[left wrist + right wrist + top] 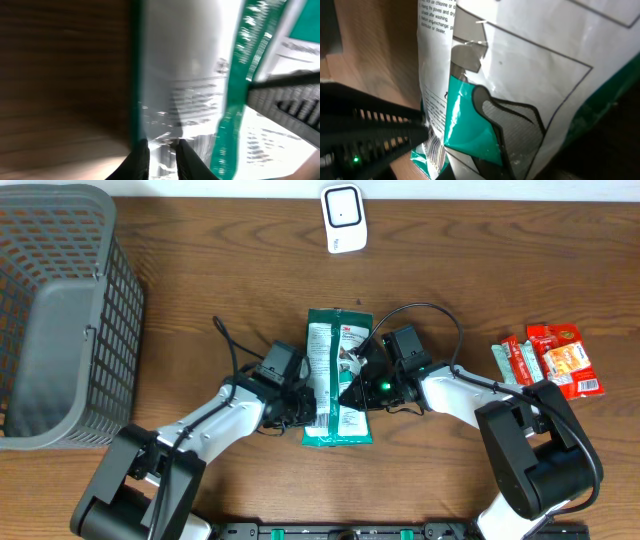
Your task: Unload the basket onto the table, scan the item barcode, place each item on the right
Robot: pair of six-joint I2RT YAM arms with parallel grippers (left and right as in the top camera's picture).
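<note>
Right, my left gripper (162, 149) is part open at the green pack (335, 360) mid-table, my right gripper (352, 392) looks clamped on it; pre-scan, so next I lift and turn its barcode (434, 149) toward the scanner (343, 218).

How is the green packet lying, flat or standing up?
Flat. Overhead, the green packet shows its whole printed face against the table.

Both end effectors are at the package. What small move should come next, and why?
Probably lift the green and white package slightly off the table. The left end effector is part open at the package and the right end effector pinches one edge, it appears to lie flat, and the white scanner stands farther back.
</note>
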